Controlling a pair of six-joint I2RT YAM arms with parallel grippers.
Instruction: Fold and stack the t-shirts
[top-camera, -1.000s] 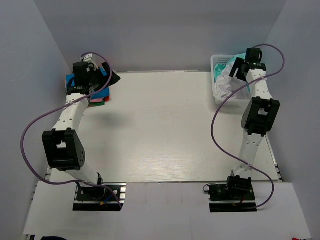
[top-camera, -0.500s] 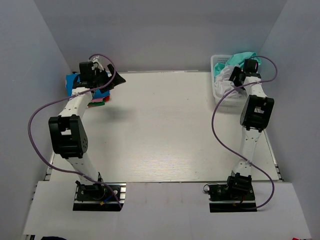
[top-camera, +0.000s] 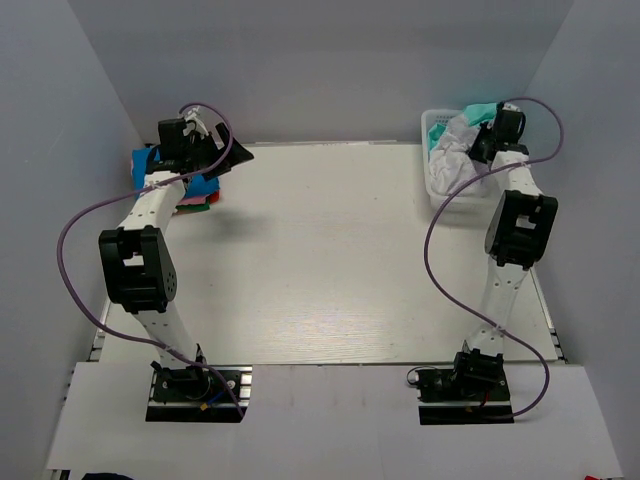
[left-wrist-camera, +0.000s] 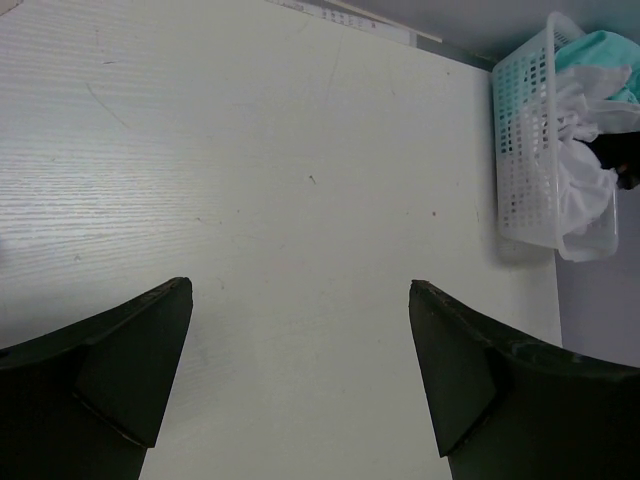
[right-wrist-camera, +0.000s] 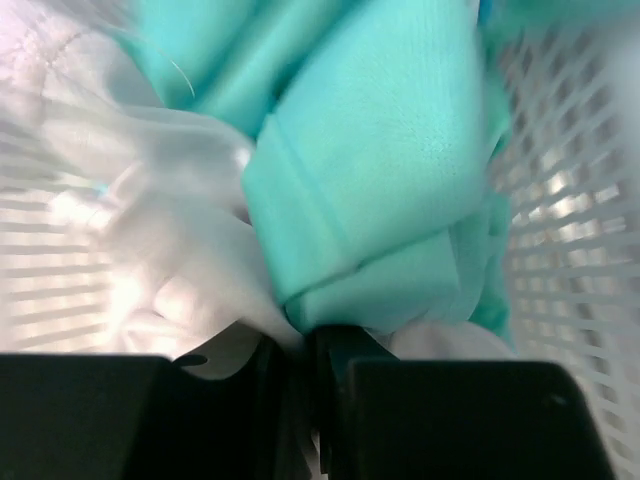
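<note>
From the top external view, the left arm reaches to the table's (top-camera: 330, 260) far-left corner. The left gripper (top-camera: 228, 155) hovers beside a stack there. In the stack, the bright blue t-shirt (top-camera: 140, 165) lies on top, with the edges of the red-pink t-shirt (top-camera: 188, 200) and the dark green t-shirt (top-camera: 203, 203) showing at the near side. The stack sits close to the left wall (top-camera: 60, 150). The broad middle of the table, between the two arms, is bare board. At the far-right corner the basket (top-camera: 440, 195) stands tight to the table's edge. The white t-shirt (top-camera: 455, 150) is heaped over its rim, and the teal-green t-shirt (top-camera: 480, 112) lies behind that. The right gripper (top-camera: 482, 140) is down among that cloth.

In the left wrist view, the left gripper (left-wrist-camera: 300, 370) has its fingers (left-wrist-camera: 130, 380) spread wide with nothing between them. Below it is open tabletop that runs to the basket (left-wrist-camera: 525, 150) at the far side. The white t-shirt (left-wrist-camera: 590, 160) spills over the basket's near end, and the teal-green t-shirt (left-wrist-camera: 600, 55) lies beyond it.

In the right wrist view, the right gripper (right-wrist-camera: 295, 345) has its fingers (right-wrist-camera: 450, 420) pressed almost together, leaving only a thin slit. Pale cloth of the white t-shirt (right-wrist-camera: 180, 200) shows in that slit. A thick fold of the teal-green t-shirt (right-wrist-camera: 380, 180) bunches right at the tips. The mesh walls of the basket (right-wrist-camera: 570, 200) close in on both sides.
</note>
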